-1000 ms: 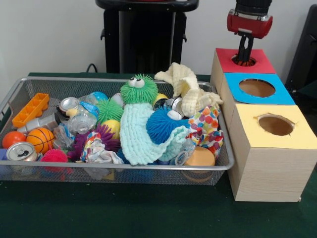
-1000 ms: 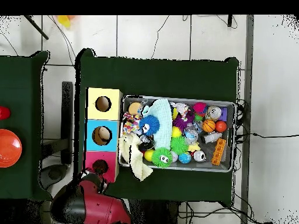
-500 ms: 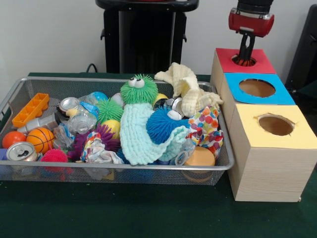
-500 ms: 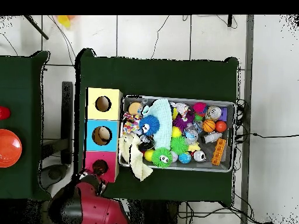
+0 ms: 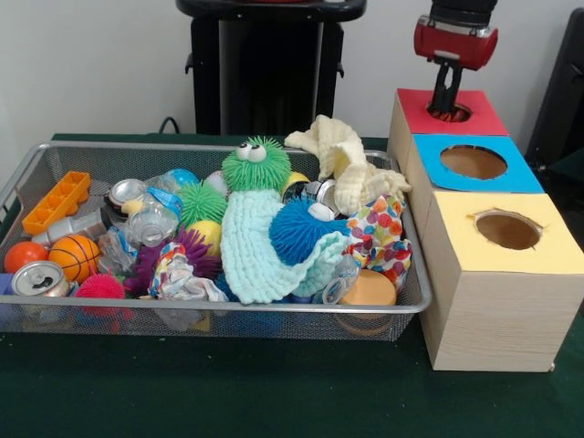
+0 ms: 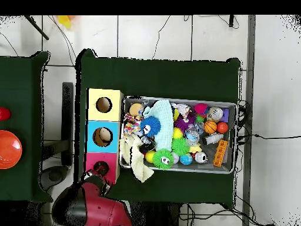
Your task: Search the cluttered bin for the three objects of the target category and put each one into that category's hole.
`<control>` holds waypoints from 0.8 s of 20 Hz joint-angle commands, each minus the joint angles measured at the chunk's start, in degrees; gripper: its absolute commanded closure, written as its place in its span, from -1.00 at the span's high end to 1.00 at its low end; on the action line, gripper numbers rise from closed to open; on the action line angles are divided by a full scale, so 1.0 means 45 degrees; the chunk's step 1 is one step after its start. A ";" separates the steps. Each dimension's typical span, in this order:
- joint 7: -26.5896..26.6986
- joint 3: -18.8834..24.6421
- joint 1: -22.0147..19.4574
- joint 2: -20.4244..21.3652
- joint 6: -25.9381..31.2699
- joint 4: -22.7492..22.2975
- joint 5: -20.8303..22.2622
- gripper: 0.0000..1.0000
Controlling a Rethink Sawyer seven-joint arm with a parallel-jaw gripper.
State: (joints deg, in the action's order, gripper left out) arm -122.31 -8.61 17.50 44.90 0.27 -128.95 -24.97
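Gripper [image 5: 443, 105] shifted slightly sideways above red-topped hole [image 5: 452, 112], tips dark, open or closed unclear

No readable text, label, brand or number shows anywhere.

behind my table [image 5: 274, 401], covered in dark green cloth, stands a plain white wall [image 5: 91, 64]. from above, the floor [image 6: 153, 35] is pale tile with dark seams, and thin black cables [image 6: 267, 138] trail across it. a second green table [image 6: 23, 82] sits off to one side, carrying an orange bowl [image 6: 9, 149] near its edge.
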 commanded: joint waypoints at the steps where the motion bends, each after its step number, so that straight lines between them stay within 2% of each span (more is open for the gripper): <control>1: -0.1953 0.0865 -0.0895 -0.1687 -0.1340 0.1264 0.0319 -1.00; 10: -0.2047 0.1188 -0.1125 -0.2622 -0.2300 0.1603 0.0457 -1.00; 14: -0.2204 0.1072 -0.0824 -0.1992 -0.1932 0.1253 0.0199 -1.00; 16: -0.2150 0.0469 -0.0220 -0.1207 -0.1248 0.0986 -0.0142 -1.00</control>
State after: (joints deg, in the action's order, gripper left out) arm -122.31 -6.43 15.33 37.34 -6.25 -126.39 -24.55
